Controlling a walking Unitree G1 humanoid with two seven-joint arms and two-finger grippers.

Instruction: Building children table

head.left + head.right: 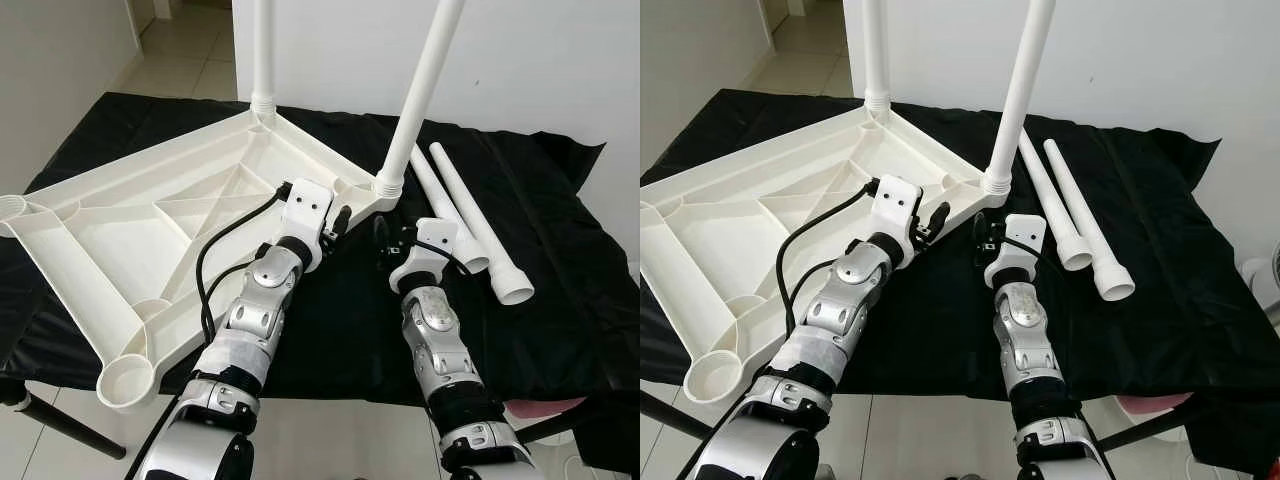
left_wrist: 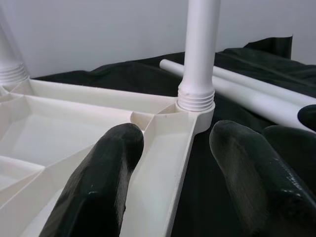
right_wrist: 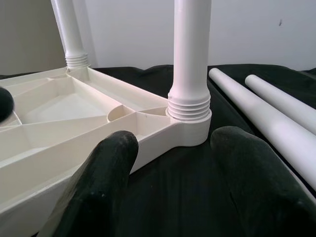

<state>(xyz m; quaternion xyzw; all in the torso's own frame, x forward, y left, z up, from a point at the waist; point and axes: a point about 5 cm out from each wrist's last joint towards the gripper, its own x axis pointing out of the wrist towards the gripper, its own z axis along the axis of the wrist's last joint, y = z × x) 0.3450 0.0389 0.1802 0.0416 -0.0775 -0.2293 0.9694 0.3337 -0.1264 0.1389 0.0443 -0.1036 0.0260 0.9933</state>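
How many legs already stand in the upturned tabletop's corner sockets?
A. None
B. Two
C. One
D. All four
B: two legs stand upright, one in the far corner and one in the right corner, while two loose legs lie on the black cloth and the two near sockets are bare.

A black cloth (image 1: 560, 240) covers the bench. On it lies an upturned white tabletop (image 1: 130, 240), reaching over the cloth's left and near edges, with two legs (image 1: 425, 90) standing in its far corner sockets. Two loose legs (image 1: 480, 225) lie side by side toward the right edge.
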